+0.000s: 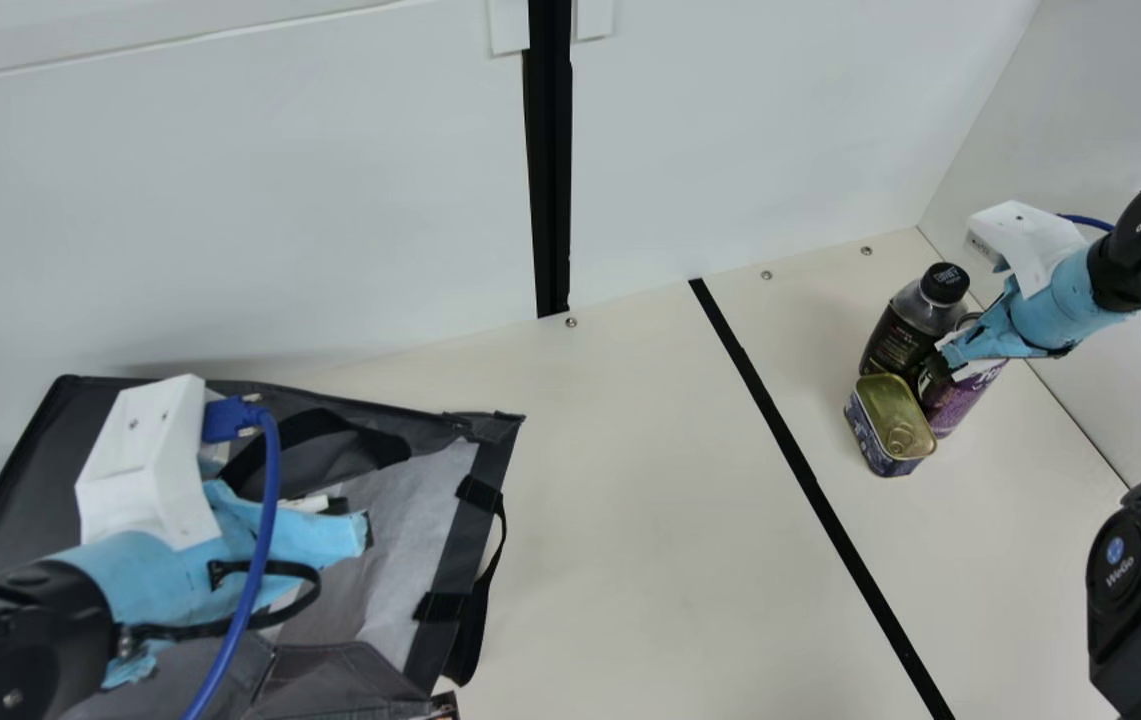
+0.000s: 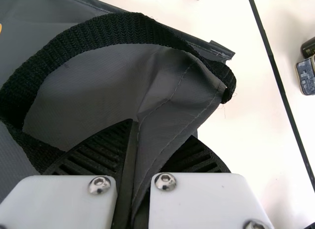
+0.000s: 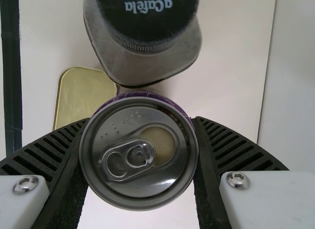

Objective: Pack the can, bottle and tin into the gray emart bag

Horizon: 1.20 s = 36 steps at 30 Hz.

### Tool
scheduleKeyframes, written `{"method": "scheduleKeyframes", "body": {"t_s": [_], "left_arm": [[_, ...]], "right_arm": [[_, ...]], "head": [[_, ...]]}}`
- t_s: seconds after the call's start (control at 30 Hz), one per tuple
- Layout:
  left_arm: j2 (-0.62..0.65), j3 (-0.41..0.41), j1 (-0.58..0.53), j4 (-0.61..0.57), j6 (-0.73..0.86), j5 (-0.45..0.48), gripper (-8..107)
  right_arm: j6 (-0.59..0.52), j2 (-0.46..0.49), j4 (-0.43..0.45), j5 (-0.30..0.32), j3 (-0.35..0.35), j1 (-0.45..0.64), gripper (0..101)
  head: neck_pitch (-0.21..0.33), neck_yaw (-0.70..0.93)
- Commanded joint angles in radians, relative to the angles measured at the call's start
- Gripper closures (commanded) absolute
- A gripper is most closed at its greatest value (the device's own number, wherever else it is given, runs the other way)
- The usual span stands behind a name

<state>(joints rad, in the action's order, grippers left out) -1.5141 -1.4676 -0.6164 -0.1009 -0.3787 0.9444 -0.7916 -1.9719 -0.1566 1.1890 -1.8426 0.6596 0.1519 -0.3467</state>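
Hiding part of the can point(image 1: 957, 402): the right gripper point(image 1: 944, 360).

From where I stand, the right gripper point(image 1: 944, 364) partly covers the can point(image 1: 957, 402); beside that can, the foot of the bottle point(image 1: 894, 342) is lost behind the tin point(image 1: 888, 412).

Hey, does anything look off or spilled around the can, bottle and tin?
One thing: the can seems already opened, since its mouth shows a beige patch by the pull tab. I see no spill around it. The bottle and tin stand upright, with no visible damage.
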Motion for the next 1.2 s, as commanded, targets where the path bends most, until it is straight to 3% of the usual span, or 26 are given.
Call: {"method": "scheduleKeyframes", "body": {"t_s": [0.0, 0.53, 1.17], "left_arm": [[0.000, 0.000, 0.000, 0.000, 0.000, 0.000, 89], [0.000, 0.000, 0.000, 0.000, 0.000, 0.000, 89], [0.000, 0.000, 0.000, 0.000, 0.000, 0.000, 89]], "right_arm": [[-0.008, 0.005, 0.000, -0.003, -0.001, 0.003, 101], [-0.034, 0.071, 0.001, -0.002, 0.007, 0.019, 101], [0.021, 0.229, 0.029, 0.006, 0.091, -0.035, 101]], "head": [[0.023, -0.002], [0.023, -0.002], [0.023, -0.002]]}}
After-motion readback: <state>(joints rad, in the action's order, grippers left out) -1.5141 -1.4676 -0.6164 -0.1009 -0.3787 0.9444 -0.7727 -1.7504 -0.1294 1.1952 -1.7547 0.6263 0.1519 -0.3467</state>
